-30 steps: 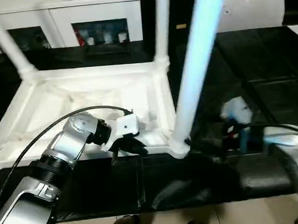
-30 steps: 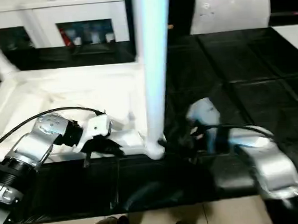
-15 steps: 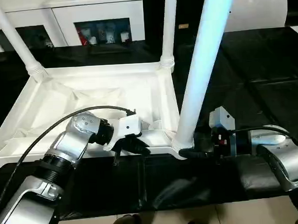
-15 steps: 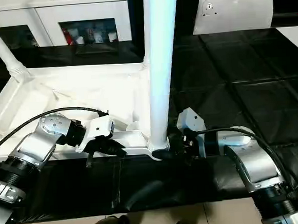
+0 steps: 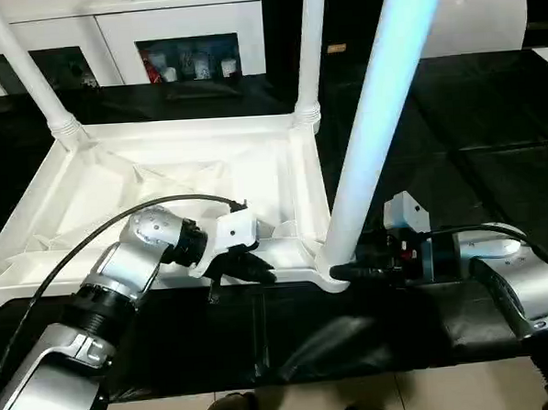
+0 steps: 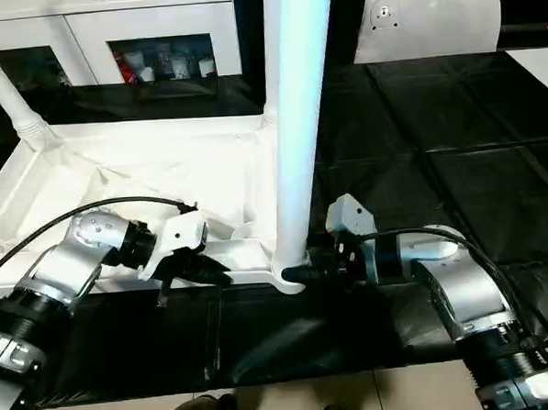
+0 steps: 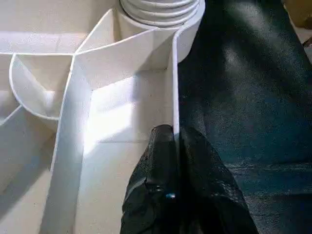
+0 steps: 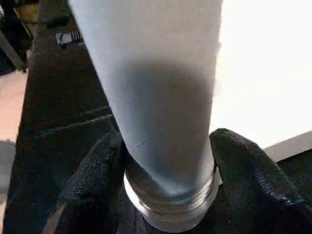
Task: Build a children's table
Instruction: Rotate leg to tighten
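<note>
Black mat [image 5: 490, 120] on the work table, white cabinet [image 5: 118, 29] w/ glass fronts at the back. Table top [image 5: 163, 188] lies upside down on the mat, 3 legs standing up. Left arm reaches in low, left gripper [image 5: 250, 269] pinched tight on the near rim; left wrist view shows fingers [image 7: 161, 161] either side of that thin wall. Right arm comes in level, right gripper [image 6: 301, 272] hugging the near leg [image 6: 297, 121] at its base; right wrist view shows both pads [image 8: 243, 175] against it.
</note>
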`<state>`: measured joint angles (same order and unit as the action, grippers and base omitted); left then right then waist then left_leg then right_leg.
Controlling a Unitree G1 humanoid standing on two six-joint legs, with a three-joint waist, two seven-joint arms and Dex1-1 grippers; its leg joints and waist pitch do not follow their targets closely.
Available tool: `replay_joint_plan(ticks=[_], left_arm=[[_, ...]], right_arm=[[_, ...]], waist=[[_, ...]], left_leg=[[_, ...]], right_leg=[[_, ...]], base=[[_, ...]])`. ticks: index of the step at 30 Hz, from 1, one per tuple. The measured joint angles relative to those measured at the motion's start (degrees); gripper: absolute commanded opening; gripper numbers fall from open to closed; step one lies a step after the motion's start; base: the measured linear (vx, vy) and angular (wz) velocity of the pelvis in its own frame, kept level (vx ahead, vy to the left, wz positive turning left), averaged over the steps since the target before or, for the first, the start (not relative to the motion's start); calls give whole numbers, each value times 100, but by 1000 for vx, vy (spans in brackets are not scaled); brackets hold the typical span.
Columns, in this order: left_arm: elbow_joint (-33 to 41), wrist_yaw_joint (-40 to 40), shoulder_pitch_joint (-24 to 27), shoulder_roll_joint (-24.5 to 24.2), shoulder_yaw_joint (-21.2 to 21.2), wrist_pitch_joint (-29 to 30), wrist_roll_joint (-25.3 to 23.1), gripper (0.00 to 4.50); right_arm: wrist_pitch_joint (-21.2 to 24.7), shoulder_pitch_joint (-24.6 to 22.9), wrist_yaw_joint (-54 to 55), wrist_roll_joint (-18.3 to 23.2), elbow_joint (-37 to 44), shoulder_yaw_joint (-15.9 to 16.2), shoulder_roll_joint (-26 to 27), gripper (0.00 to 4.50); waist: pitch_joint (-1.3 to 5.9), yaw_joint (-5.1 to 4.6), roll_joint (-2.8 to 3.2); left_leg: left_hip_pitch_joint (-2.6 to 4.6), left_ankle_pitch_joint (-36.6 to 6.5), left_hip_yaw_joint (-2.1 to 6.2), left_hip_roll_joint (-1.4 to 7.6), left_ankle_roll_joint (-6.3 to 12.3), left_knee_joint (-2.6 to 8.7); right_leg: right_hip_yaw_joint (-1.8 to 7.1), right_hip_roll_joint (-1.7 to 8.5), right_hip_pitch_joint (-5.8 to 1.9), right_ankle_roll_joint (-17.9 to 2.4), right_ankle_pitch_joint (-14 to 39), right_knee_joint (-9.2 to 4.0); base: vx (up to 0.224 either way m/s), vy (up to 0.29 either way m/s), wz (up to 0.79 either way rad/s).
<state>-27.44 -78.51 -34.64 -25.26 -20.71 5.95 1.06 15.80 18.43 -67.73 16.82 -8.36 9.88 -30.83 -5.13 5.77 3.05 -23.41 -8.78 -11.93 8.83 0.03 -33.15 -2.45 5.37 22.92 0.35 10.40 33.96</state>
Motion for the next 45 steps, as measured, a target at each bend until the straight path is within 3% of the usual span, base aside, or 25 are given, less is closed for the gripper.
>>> replay_joint_plan(ticks=[5,10,12,15,20,21,23,24,29,35,37,39,42,45], left_arm=[[146,256,247,124,270,346,149,0],[184,1013,250,435,478,749,-21,0],[197,1478,247,701,564,987,-174,0],[195,1973,245,997,641,1239,-260,0],[111,2863,83,1519,752,1623,-448,0],[113,2936,80,1590,752,1641,-496,0],[124,2998,80,1627,751,1641,-542,0],[142,3008,76,1626,751,1625,-562,0],[166,2861,45,1515,732,1431,-614,0],[257,2319,66,1158,595,1073,-508,0],[305,2062,99,986,563,867,-442,0],[330,1778,109,769,526,662,-352,0],[278,1413,139,477,637,499,-233,0],[232,1162,124,344,686,501,-101,0]], right_arm=[[474,-474,659,171,508,-329,378,239],[936,-559,2092,7,740,-601,1059,236],[1167,-555,2986,-221,831,-778,1614,236],[1330,-447,3807,-524,870,-790,1986,236],[1440,-22,5192,-1052,548,-982,2798,236],[1438,-8,5330,-1084,531,-1011,2863,306],[1389,-22,5538,-1107,539,-1016,3013,306],[1327,-53,5561,-1115,569,-1016,3044,327],[1050,-355,5300,-1111,788,-940,2947,376],[983,-724,4589,-828,1156,-900,2403,423],[993,-972,4258,-678,1309,-959,2103,444],[1021,-1206,3733,-386,1540,-1075,1732,448],[970,-1352,3090,-222,1778,-1179,1231,448],[1003,-1446,2720,-119,1982,-1143,944,448]], waist=[[-8,-17,-12],[-21,-200,-21],[-29,-283,-12],[-70,-399,13],[-124,-480,62],[-128,-495,69],[-150,-544,75],[-164,-551,87],[-242,-561,107],[-262,-506,89],[-252,-427,71],[-247,-375,54],[-246,-328,45],[-237,-294,40]], left_leg=[[11,0,-1,0,-1,10],[39,-1,-2,-3,-3,24],[68,-2,-1,-8,-5,53],[112,-3,42,-56,-5,119],[127,-4,89,-96,-4,155],[131,-4,91,-99,-4,165],[147,-5,89,-112,-3,201],[156,-5,86,-120,-3,235],[197,-5,78,-135,-3,298],[195,-4,68,-133,-3,312],[154,0,53,-132,-1,299],[129,47,2,-129,64,215],[121,43,-7,-122,62,158],[110,20,-7,-98,23,159]], right_leg=[[3,-1,-4,1,6,-2],[15,-1,-1,63,44,-20],[11,-1,12,78,55,-70],[14,5,-13,110,187,-119],[4,13,-17,108,287,-200],[1,12,-25,109,321,-218],[7,12,-46,92,364,-257],[8,12,-56,89,366,-298],[6,15,-77,66,393,-362],[23,17,-76,64,391,-349],[30,16,-52,-54,293,-338],[59,36,-22,-196,-43,-283],[44,75,0,-28,-113,-208],[16,71,23,-41,-124,-170]], base=[[0,0,0],[0,0,0],[0,0,0],[0,0,0],[0,0,0],[0,0,0],[-16,27,-2],[0,0,0],[0,0,0],[10,-1,-1],[59,-11,-2],[55,-23,8],[54,-39,6],[52,-44,1]])
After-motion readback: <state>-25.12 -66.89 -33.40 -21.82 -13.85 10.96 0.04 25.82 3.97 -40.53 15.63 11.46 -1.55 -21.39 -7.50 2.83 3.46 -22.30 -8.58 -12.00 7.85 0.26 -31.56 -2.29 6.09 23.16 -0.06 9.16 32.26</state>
